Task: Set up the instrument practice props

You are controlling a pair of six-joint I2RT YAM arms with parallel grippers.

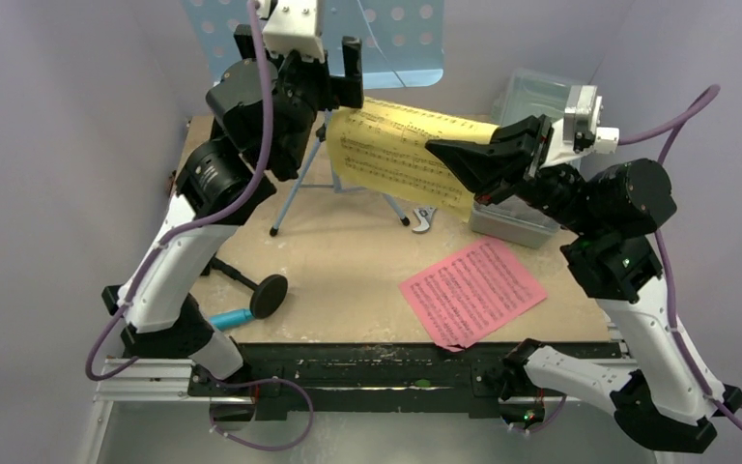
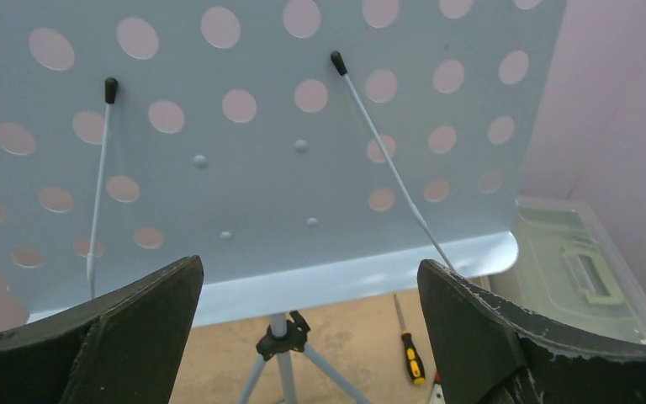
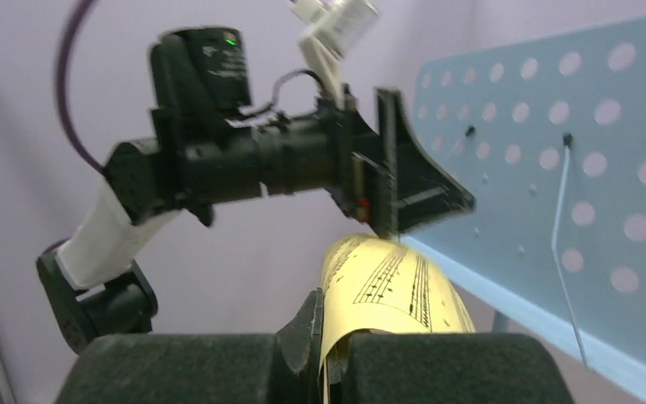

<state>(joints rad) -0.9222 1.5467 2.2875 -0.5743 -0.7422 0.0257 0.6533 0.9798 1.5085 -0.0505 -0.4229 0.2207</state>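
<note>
- Taking in plain lavender walls [image 1: 48, 145] closing round on the left, back and right, and a scuffed tan table [image 1: 348, 261] with a black rail running along its near edge.
- Spotting, near left, the cyan microphone [image 1: 232, 317] lying flat, just beside the black mic stand [image 1: 269, 295], which is tipped on its side with the round base facing up toward the camera.
- Catching the left gripper [image 1: 298, 56] up high at the back left, jaws spread wide and clasping nothing, facing the light blue music stand [image 1: 415, 39] standing upright on tripod legs at the back of the table.
- Following the yellow page [image 1: 396, 150] drooping in mid-air before the stand's lip, one edge pinched between the pressed-together jaws of the right gripper [image 1: 449, 155]; hard telling whether paper and lip are touching.
- Noting a wrench [image 1: 423, 220] on the board below that sheet and a screwdriver [image 2: 410, 353] near the tripod legs.
- Finding the pink page [image 1: 473, 290] lying flat at front right, near corner reaching the table's edge.
- Passing the clear lidded box [image 1: 512, 222] at back right, under the right arm.
- Reading printed staves and notes on both sheets; any lettering too small to make out.
</note>
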